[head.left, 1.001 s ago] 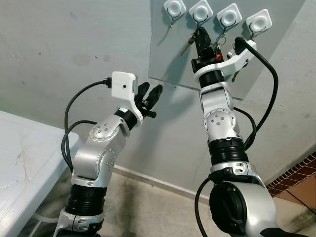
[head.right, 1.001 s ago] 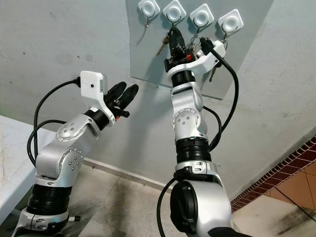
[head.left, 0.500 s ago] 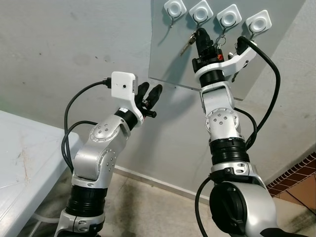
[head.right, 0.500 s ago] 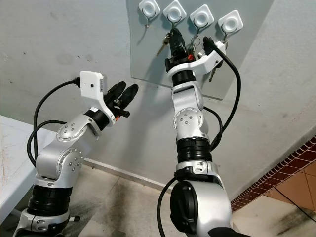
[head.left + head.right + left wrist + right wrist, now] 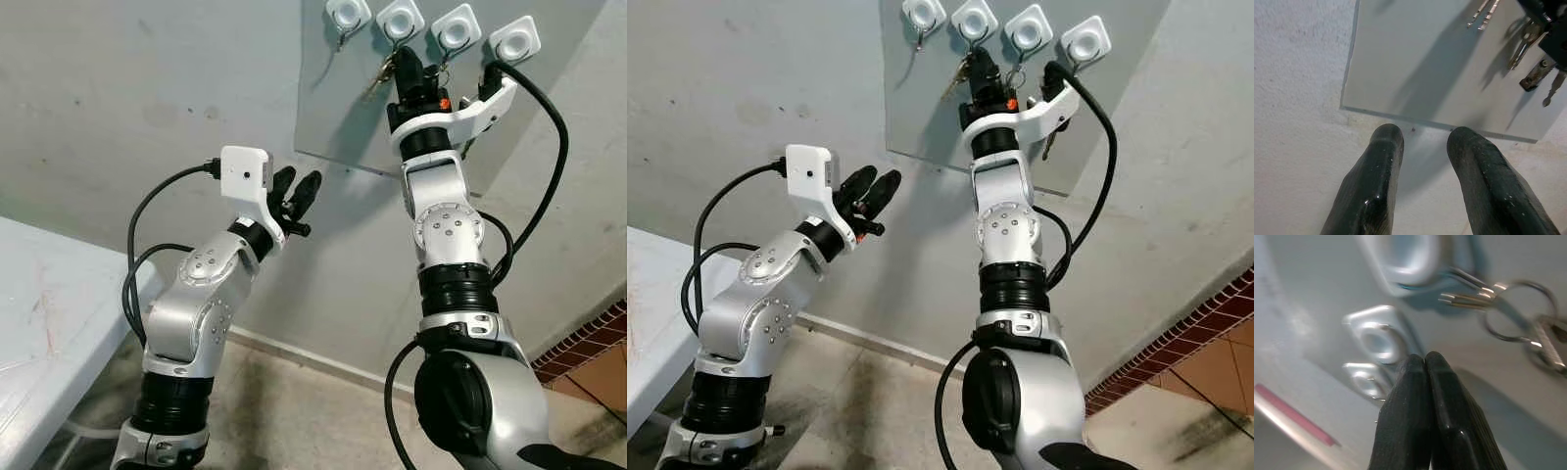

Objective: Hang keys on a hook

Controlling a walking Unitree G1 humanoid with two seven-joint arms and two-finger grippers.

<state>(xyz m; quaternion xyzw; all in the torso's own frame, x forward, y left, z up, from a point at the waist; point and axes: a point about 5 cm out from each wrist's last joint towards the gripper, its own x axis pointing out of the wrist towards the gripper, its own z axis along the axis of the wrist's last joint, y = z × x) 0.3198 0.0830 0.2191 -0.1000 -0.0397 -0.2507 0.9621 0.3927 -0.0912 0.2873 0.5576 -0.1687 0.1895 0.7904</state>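
Four white hooks sit in a row on a grey panel (image 5: 333,108) on the wall. My right gripper (image 5: 402,61) is raised just under the second hook (image 5: 400,20), its fingers (image 5: 1410,396) pressed shut. A bunch of keys (image 5: 377,78) dangles from its tip on the left side. Another key ring (image 5: 1518,308) hangs on the third hook (image 5: 454,27), and a key (image 5: 1048,147) hangs below the fourth hook (image 5: 514,39). My left gripper (image 5: 297,196) is open and holds nothing; it points at the panel's lower edge (image 5: 1425,122) from well below.
A white table (image 5: 39,323) stands at the left beside my left arm. Bare grey wall surrounds the panel. Red brick paving (image 5: 598,343) meets the concrete floor (image 5: 294,411) at the lower right. A black cable (image 5: 549,176) loops off my right wrist.
My right gripper has turned a little with the keys, still just under the second hook. The left arm has stayed put.
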